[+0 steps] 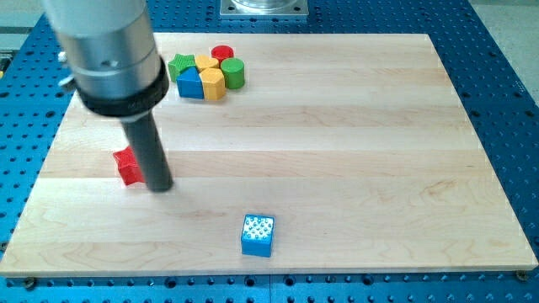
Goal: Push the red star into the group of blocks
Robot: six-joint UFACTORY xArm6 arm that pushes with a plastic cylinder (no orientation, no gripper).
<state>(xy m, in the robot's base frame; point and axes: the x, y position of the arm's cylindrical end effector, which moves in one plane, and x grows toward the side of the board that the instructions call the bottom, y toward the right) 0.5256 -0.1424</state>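
**Moving beside the red star: rod tip at the board's left**

Nearest the view's bottom, a blue cube (258, 235) with a white dotted top face is seen alone on the wooden board (354, 151), well apart from everything else.

Further up, at the view's left, my tip (159, 187) is moving low over the board just beside the red star (128, 166), on its right side as viewed. The rod appears to be touching the star or nearly so; the exact contact cannot be told, since part of the star is hidden behind the rod. No jaws are carried by this arm: it ends in a plain dark rod, so nothing is pinched or held, and the star is only met side-on. Only part of the star's outline is shown, lying flat on the wood.

Farthest off, near the view's top, the group of blocks is found well apart from the star: a green star (181, 64), a blue block (190, 82), two yellow blocks (213, 83) (206, 63), a green cylinder (233, 74) and a red cylinder (222, 54), all packed closely, touching or nearly touching one another.
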